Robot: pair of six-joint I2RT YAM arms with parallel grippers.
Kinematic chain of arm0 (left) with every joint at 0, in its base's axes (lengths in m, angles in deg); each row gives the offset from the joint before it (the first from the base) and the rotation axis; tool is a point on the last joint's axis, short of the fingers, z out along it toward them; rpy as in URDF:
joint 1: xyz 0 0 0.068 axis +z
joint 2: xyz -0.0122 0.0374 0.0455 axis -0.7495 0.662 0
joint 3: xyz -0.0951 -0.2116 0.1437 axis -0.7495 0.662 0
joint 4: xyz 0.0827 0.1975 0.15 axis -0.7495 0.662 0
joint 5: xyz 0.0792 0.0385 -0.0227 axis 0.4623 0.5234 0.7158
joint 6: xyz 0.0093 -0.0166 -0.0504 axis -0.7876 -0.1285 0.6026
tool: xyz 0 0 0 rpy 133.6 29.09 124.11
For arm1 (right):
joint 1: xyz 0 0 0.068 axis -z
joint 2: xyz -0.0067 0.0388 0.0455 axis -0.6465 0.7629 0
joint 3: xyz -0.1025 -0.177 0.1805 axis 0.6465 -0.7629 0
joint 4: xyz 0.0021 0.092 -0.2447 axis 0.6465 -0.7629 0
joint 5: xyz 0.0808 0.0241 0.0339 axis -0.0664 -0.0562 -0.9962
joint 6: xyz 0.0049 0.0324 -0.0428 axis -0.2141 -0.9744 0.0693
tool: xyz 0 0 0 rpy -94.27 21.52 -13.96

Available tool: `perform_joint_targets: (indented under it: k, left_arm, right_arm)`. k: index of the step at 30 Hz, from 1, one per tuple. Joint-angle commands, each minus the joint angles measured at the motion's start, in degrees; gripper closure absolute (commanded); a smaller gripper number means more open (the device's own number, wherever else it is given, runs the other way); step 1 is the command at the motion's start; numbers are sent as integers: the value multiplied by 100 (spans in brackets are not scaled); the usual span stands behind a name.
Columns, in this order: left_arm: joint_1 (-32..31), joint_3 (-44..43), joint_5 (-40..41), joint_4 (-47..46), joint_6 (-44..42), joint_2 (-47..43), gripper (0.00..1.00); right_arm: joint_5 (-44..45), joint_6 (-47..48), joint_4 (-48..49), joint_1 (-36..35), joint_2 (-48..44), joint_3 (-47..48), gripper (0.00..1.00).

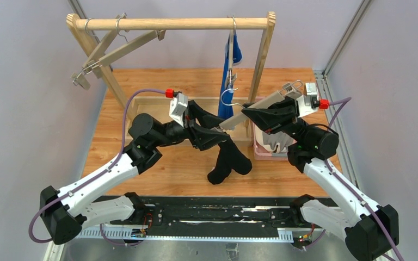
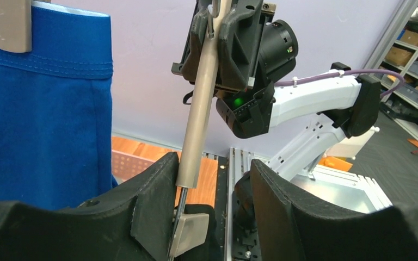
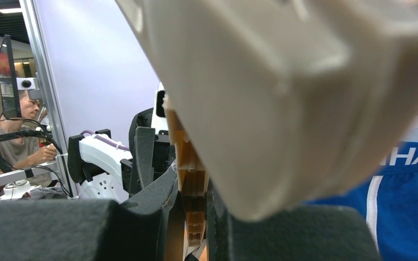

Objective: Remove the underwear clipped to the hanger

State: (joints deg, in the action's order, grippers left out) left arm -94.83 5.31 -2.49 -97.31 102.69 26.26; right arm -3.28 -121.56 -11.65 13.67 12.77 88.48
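One limp black brief (image 1: 228, 160), slim hanger (image 2: 198, 119), stitched blue brief (image 2: 43, 125)

Underwear (image 1: 229, 160) below hanger (image 1: 230, 123), rack (image 1: 168, 23) behind.

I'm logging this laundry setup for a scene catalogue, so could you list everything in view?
Table: one, wood, under everything.
Rack: one, pale wood, table's far side.
Bare hangers: seemingly two, pale wood, left end of the rack's rod.
Blue underwear: one, hanging clipped at the rod's right part.
Black underwear: one, mid-table.
Basket: one, pink, table's right side.
Grey underwear: one, inside the basket.
Person: one, brownish top, background of right wrist view.
Held hanger: one, beige, raised over mid-table.
Left gripper: one, black, open around the held hanger's end.
Right gripper: one, black, shut on the held hanger.
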Motion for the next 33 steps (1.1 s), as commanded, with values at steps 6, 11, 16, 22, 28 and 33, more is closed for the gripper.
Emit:
perform_joint_targets:
  k: [6, 11, 16, 22, 28, 33]
  left_arm:
    - [-39, 149, 87, 39, -265, -190, 40]
    - [-34, 156, 330, 131, -427, -261, 38]
    - [-39, 62, 293, 201, -474, -212, 35]
    - [-39, 1, 138, 229, -410, -152, 32]
    - [-39, -113, -240, 225, -227, 3, 64]
    - [-39, -155, -421, 225, -236, 6, 100]
  right_arm:
    - [-144, -499, 609, -37, -133, 263, 99]
    - [-285, -614, 560, -37, -209, 313, 100]
    - [-325, -697, 550, -35, -304, 319, 99]
    - [-331, -758, 512, -37, -420, 339, 99]
    - [-241, -698, 460, -37, -430, 253, 99]
    - [-221, -661, 462, -37, -424, 201, 99]
